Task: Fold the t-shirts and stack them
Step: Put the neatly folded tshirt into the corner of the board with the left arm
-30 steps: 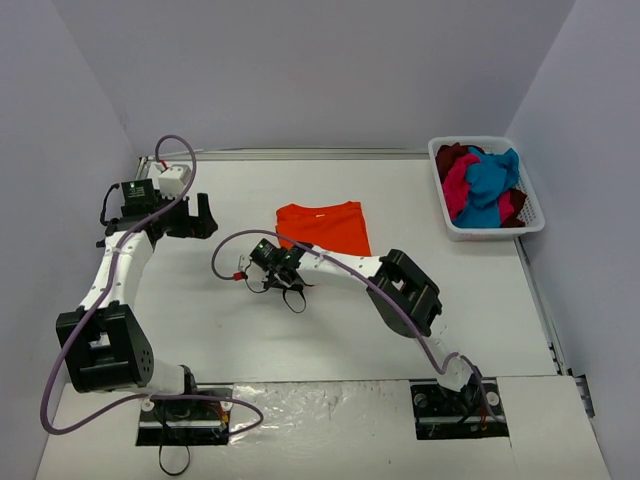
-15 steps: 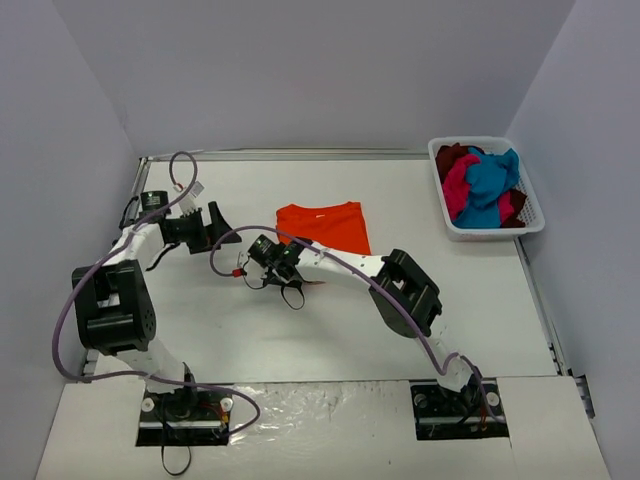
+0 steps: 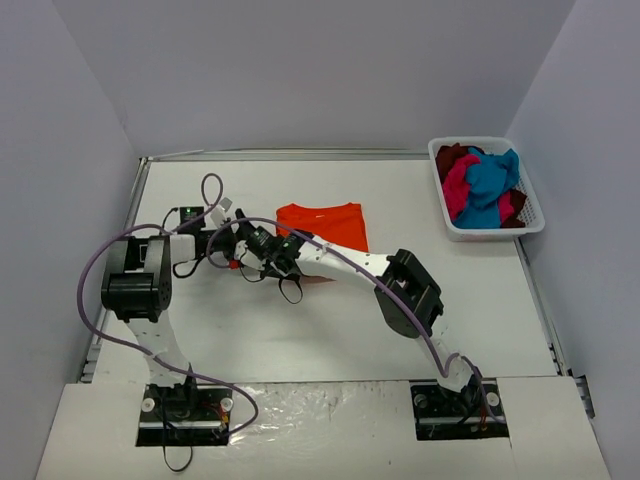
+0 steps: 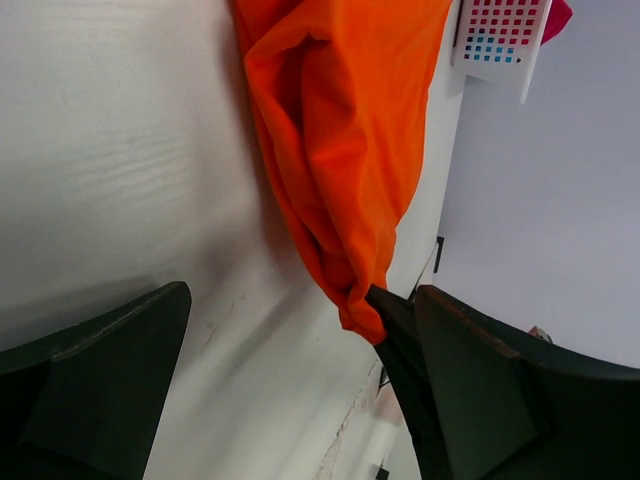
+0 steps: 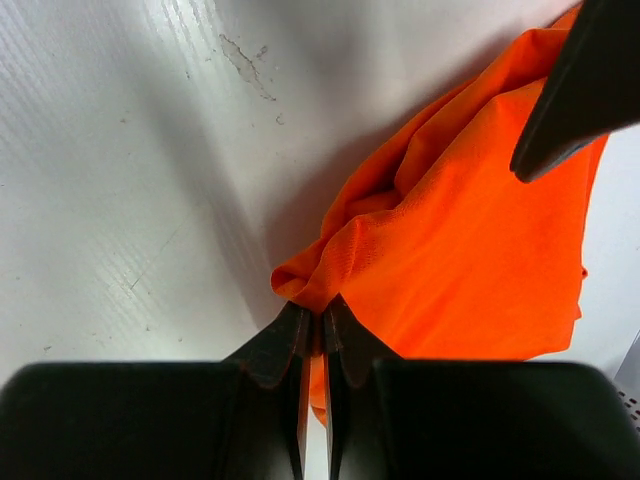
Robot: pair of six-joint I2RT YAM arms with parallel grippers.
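The bright orange t-shirt lies partly folded near the table's middle. My right gripper is shut on its near-left corner. In the right wrist view the cloth bunches into a small fold right at the closed gripper tips. My left gripper stands open just left of that corner. Its two dark fingers flank bare table in the left wrist view, and the pinched orange corner hangs in front of them. Teal, magenta and dark red t-shirts are heaped in a basket.
The white plastic basket sits at the far right against the wall and shows in the left wrist view. Purple cables loop around both arms. The right arm's elbow juts over the table right of centre.
The left arm has swung in from the far left, its open gripper coming up beside the shirt's corner. The right gripper has stayed at that corner and shifted slightly.
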